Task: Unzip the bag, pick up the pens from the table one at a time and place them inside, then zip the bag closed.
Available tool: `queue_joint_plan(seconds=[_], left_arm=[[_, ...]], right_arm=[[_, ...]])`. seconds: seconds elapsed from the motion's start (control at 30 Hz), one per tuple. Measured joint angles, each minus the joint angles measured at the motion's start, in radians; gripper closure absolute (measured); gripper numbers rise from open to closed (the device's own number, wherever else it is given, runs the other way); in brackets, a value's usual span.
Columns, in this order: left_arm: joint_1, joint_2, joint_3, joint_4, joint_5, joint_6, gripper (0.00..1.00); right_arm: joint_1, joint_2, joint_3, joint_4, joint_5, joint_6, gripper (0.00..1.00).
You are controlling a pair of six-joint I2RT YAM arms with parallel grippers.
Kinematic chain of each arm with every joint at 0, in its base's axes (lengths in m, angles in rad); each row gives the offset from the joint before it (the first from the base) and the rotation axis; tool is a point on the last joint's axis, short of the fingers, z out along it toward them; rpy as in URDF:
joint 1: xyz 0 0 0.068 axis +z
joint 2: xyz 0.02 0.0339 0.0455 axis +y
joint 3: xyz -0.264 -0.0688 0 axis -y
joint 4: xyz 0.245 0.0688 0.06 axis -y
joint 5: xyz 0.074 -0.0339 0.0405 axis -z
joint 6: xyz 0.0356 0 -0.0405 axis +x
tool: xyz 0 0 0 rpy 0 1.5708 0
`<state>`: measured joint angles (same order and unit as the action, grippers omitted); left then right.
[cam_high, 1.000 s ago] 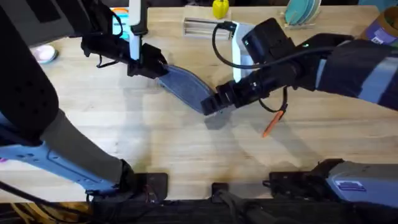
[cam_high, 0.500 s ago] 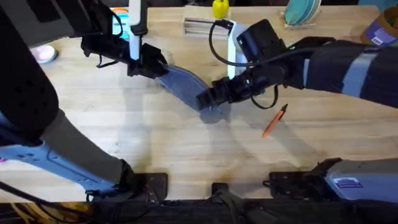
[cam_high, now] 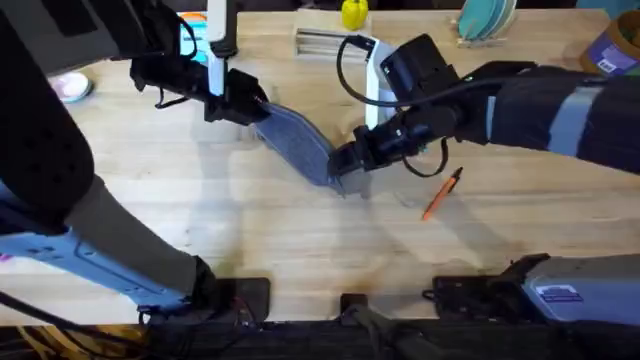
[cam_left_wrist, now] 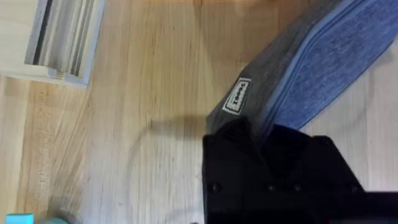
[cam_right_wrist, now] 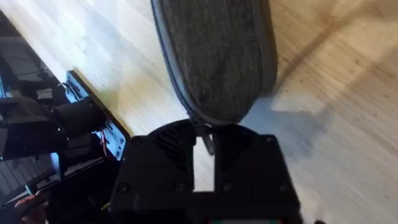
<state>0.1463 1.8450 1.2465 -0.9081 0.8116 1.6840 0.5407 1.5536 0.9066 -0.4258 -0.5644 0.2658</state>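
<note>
**Both grippers on the pencil pouch**

The grey-blue pencil pouch [cam_high: 298, 147] is held diagonally above the wooden table [cam_high: 250, 240]. The left gripper [cam_high: 243, 108] is clamped on its far end, beside the white label [cam_left_wrist: 237, 96]. The right gripper [cam_high: 352, 162] sits at the near end — fingers narrowed around what looks like the metal zipper pull [cam_right_wrist: 207, 140]. The orange pen [cam_high: 441, 192] lies just beside that arm — untouched.
</note>
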Motion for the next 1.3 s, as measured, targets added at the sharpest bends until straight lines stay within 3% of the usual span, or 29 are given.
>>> queue_joint_plan(seconds=[0.13, 0.57, 0.9, 1.3], left_arm=[[0.000, 0.000, 0.000, 0.000, 0.000, 0.000, 0.960], [0.000, 0.000, 0.000, 0.000, 0.000, 0.000, 0.960], [0.000, 0.000, 0.000, 0.003, 0.001, 0.000, 0.959], [0.001, 0.000, 0.000, 0.007, 0.002, 0.000, 0.959]], right_arm=[[0.001, 0.000, 0.000, 0.002, -0.014, 0.001, 0.957], [0.001, -0.017, 0.007, -0.022, -0.020, 0.000, 0.970], [0.000, -0.056, 0.169, -0.158, 0.041, -0.010, 0.970], [0.000, -0.055, 0.208, -0.106, 0.104, -0.031, 0.970]])
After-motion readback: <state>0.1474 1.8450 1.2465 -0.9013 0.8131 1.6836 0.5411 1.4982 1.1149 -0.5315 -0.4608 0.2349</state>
